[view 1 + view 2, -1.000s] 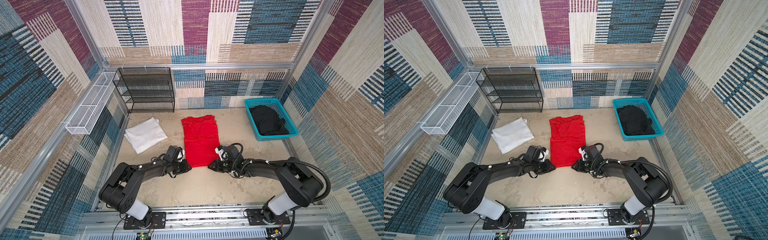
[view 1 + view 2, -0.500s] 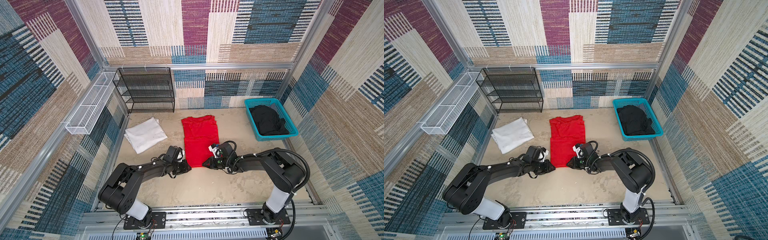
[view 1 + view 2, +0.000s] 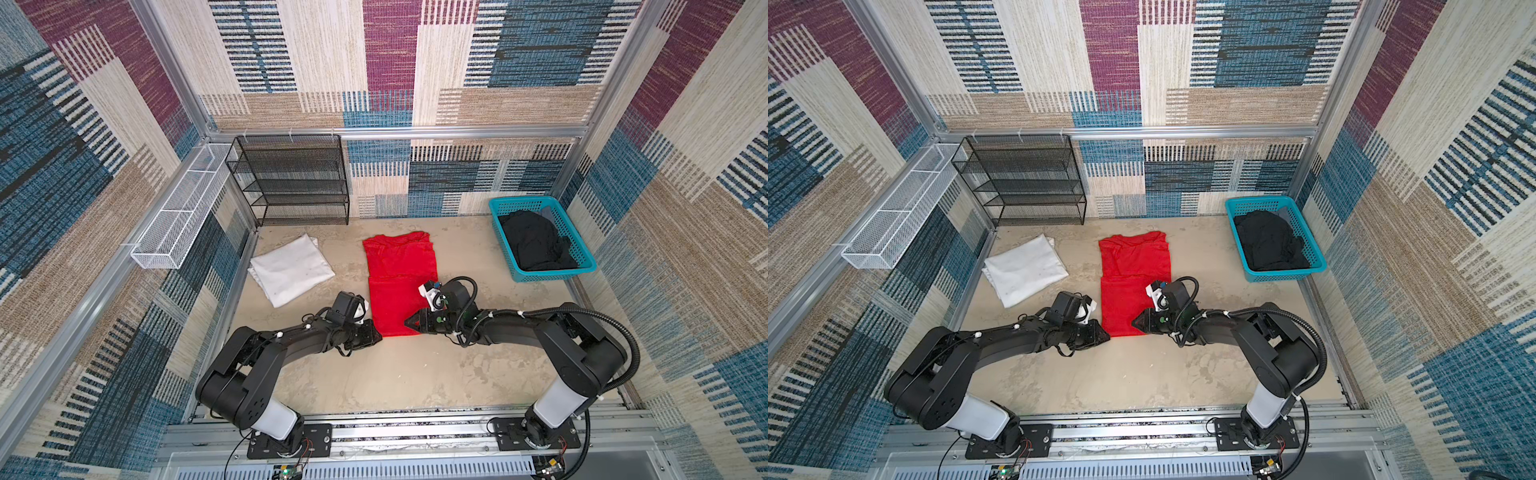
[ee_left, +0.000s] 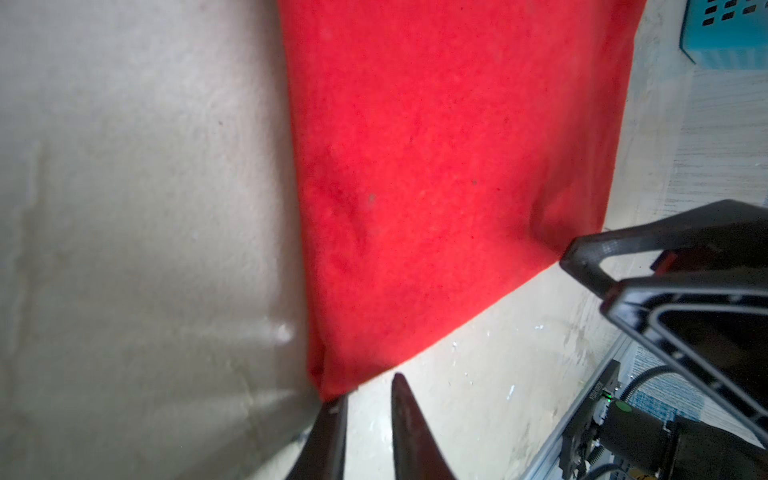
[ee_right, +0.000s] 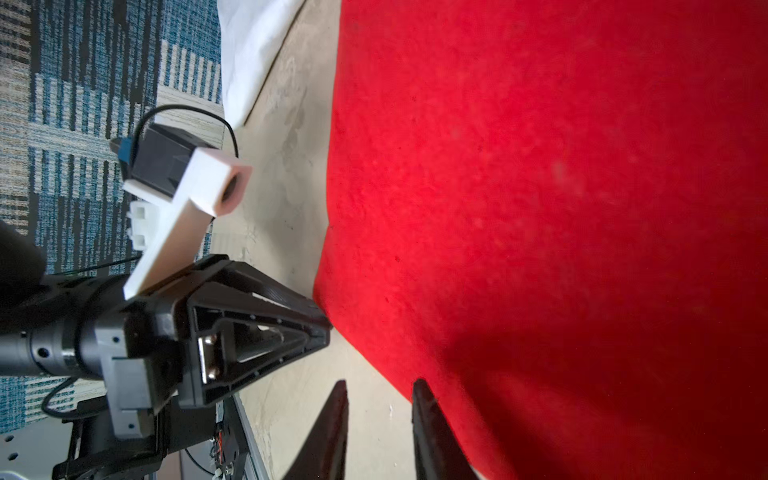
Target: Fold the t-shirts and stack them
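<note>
Red cloth is what both arms are after. The left gripper [image 4: 368,390] sits low at the near left corner of the red shirt [image 3: 397,282], its jaws slightly parted and empty, one tip just touching the corner. The right gripper [image 5: 381,384] lies over the near hem, about midway across, jaws likewise a little apart with nothing between them. I'd say they are lined up to pinch the hem and carry it away for the next fold. The shirt lies flat on the bench [image 3: 415,374], narrowed to a strip. Farther left, the white shirt [image 3: 291,270] rests folded, likely the stack's base. Farthest back, the black shirt [image 3: 534,243] waits crumpled in the teal basket [image 3: 552,275].
</note>
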`<state>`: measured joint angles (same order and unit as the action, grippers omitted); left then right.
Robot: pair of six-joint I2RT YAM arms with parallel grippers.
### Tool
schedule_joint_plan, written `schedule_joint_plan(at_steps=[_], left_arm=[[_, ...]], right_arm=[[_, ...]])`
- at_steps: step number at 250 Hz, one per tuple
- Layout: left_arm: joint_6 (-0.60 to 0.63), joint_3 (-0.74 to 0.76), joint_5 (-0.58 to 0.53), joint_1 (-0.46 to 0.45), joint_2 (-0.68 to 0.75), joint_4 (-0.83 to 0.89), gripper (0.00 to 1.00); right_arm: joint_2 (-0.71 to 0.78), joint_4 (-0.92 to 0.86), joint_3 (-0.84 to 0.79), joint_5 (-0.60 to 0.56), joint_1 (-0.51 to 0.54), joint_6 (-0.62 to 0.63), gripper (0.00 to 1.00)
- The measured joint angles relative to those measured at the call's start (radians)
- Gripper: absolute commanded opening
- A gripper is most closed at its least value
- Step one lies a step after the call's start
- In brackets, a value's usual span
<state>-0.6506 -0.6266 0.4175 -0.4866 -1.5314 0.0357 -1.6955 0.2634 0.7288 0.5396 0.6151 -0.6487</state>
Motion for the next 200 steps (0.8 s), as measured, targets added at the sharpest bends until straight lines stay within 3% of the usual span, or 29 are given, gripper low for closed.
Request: schedule_joint_plan(at_steps=[106, 200], left_arm=[[0.007, -0.001, -0.021, 0.000, 0.020, 0.046, 0.22], [0.019, -0.042, -0.024, 0.000, 0.076, 0.139, 0.24]], right_arm=[[-0.146, 0.056, 0.039, 0.054, 0.064, -0.024, 0.28], [-0.076, 0.027, 0.030, 0.028, 0.064, -0.027, 0.31]])
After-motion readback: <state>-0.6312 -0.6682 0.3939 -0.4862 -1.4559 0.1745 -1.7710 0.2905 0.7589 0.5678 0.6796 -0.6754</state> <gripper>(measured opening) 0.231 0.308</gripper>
